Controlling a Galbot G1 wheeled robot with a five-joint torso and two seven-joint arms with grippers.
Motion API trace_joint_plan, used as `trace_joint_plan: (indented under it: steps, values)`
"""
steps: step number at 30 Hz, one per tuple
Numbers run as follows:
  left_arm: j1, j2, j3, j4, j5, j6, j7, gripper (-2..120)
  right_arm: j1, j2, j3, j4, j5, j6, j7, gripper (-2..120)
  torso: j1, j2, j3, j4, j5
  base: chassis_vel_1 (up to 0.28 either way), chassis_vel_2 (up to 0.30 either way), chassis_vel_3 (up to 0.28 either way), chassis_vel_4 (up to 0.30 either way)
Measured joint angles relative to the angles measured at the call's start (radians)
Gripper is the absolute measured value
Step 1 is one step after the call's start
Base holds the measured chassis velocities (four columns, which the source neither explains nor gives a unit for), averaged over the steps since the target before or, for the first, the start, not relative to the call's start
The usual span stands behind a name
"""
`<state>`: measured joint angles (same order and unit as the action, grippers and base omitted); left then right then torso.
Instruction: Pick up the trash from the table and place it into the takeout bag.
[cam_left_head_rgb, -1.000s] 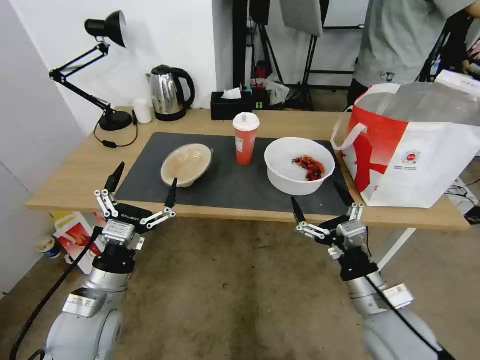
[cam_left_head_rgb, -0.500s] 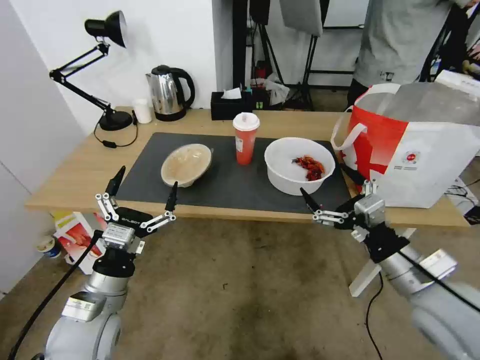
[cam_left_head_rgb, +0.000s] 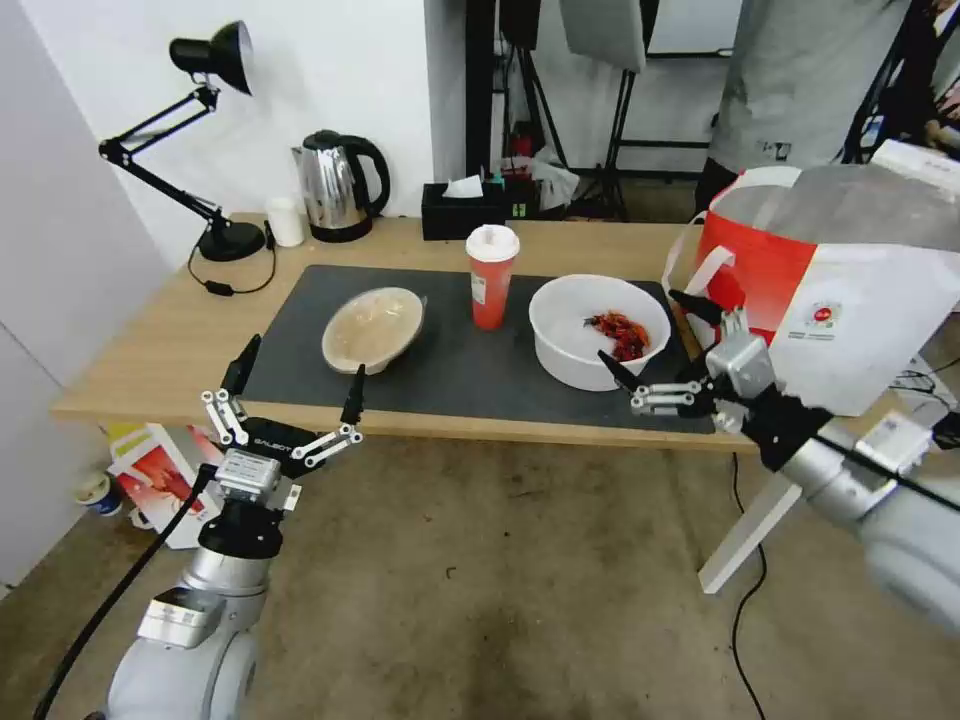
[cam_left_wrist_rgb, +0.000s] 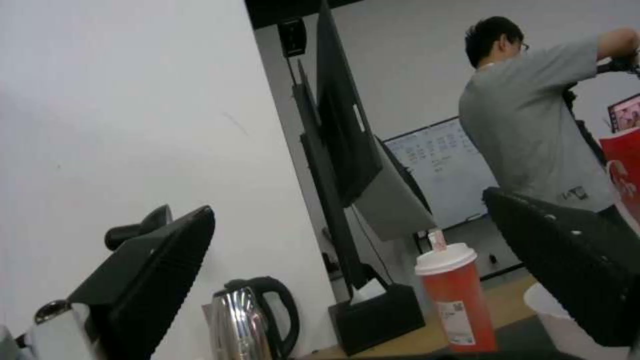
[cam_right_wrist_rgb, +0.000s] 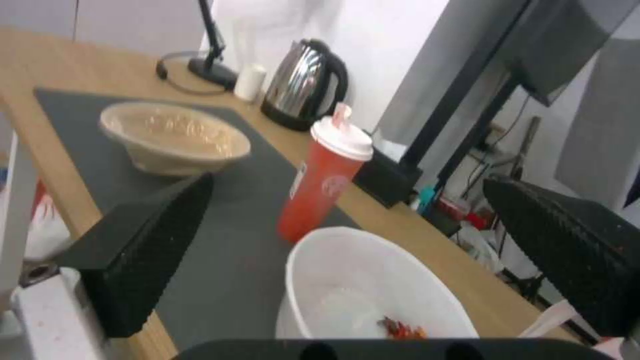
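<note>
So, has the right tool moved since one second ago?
Yes. The right tool has risen and gone forward, now open beside the white bowl.

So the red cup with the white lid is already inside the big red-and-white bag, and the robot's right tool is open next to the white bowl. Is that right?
Not quite. In the head view the red cup stands on the dark mat, between the beige bowl and the white bowl, not in the bag. The right tool is indeed open beside the white bowl.

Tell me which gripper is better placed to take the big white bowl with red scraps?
Right. The right gripper is open beside the big white bowl, higher than its rim, near the takeout bag. The left gripper is open at the table edge near the beige bowl.
</note>
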<state>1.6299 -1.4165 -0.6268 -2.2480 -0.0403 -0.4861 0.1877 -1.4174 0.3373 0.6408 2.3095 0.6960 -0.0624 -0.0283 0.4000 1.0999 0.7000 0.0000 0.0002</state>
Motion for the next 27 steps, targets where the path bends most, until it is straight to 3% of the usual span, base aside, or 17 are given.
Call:
trace_joint_plan:
  steps: [15, 27]
  values:
    - [0.005, -0.025, 0.034, -0.005, 0.030, -0.001, 0.000, 100, 0.064, -0.276, -0.064, -0.142, 0.085, -0.061, -0.160, 100, 0.000, 0.000, 0.000, -0.0001, -0.0001, 0.000, 0.000, 0.000, 0.000]
    - [0.030, -0.037, 0.081, -0.019, 0.067, -0.017, 0.001, 100, 0.043, -0.376, -0.056, -0.207, 0.105, -0.071, -0.232, 100, 0.000, 0.000, 0.000, 0.0000, -0.0001, 0.000, 0.000, 0.000, 0.000]
